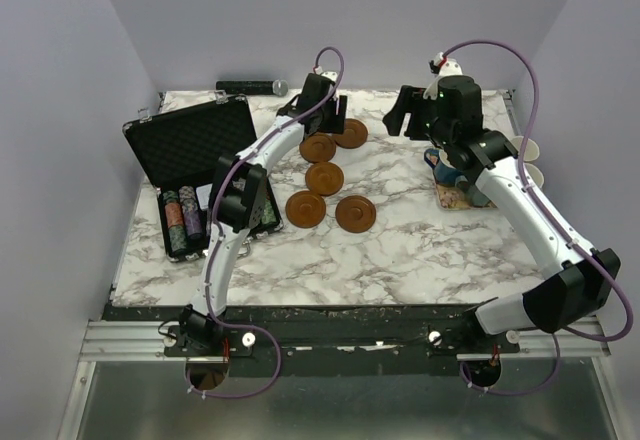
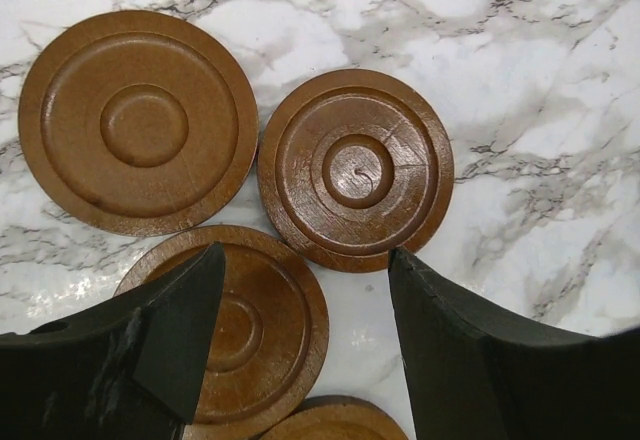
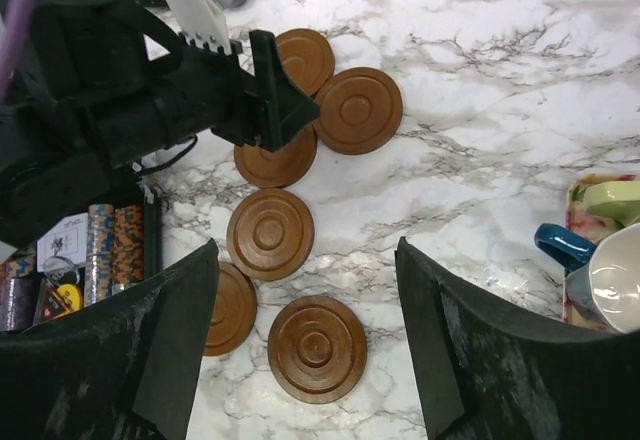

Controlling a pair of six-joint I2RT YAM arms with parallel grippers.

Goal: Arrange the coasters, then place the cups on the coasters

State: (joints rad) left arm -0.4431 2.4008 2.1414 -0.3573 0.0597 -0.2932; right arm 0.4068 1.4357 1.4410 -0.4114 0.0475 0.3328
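Clustered brown coasters [image 3: 270, 233] (flat); cups [image 3: 614, 285] apart

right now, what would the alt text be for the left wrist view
The left gripper, jaws open and empty, looks down on a white marble table. The upper-left coaster and the centre coaster, both brown wood with ringed grooves, show whole; a third coaster is partly hidden behind a black finger.

Coasters [image 1: 324, 177] mid-table; cups [image 1: 438, 158] on tray [image 1: 447, 198] right; case [image 1: 190, 140] left.
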